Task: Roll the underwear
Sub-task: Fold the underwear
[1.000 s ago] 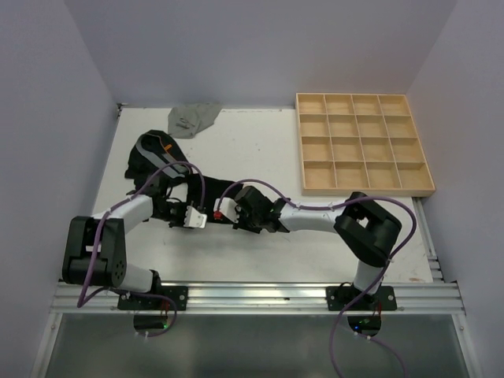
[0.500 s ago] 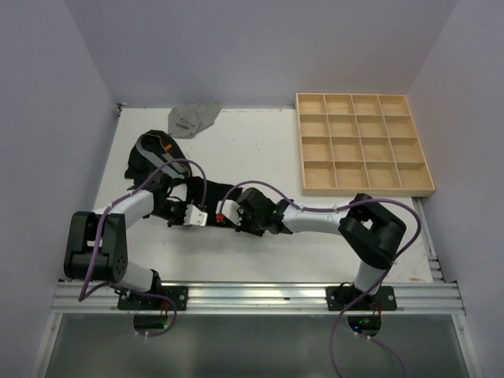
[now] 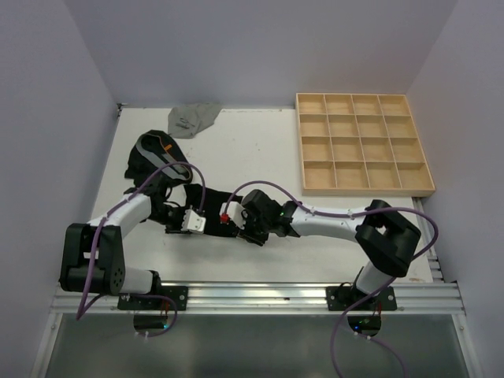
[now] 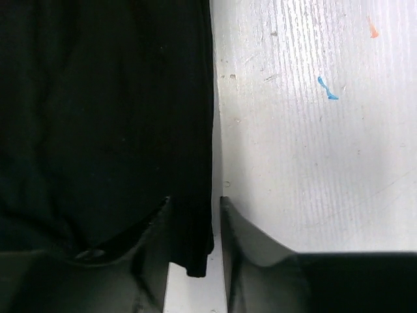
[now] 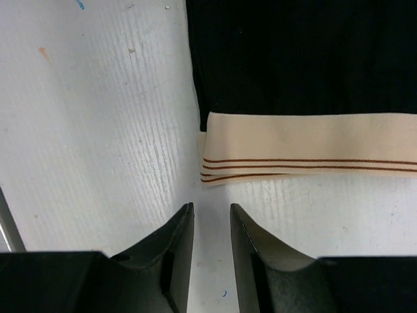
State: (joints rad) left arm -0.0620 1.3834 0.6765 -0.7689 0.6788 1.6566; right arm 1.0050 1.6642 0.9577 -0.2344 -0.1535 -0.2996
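Black underwear (image 3: pixel 214 195) with a tan, brown-striped waistband (image 5: pixel 306 147) lies flat at the table's middle left. My left gripper (image 3: pixel 199 223) is at its near edge. In the left wrist view the black cloth's edge (image 4: pixel 192 241) runs between the jaws of that gripper (image 4: pixel 195 203), which are slightly open. My right gripper (image 3: pixel 231 216) faces the left one. In the right wrist view it (image 5: pixel 212 210) hovers over bare table just short of the waistband's corner, its jaws a narrow gap apart and empty. Another black pair with a grey waistband (image 3: pixel 150 153) and a plain grey one (image 3: pixel 193 118) lie farther back.
A wooden grid tray (image 3: pixel 364 185) stands at the back right. Purple cables loop over both arms. The two grippers are very close together. White walls close in the left, back and right sides.
Both grippers have shifted a little toward the near edge. The right arm's elbow has swung right. The black underwear stays between them.
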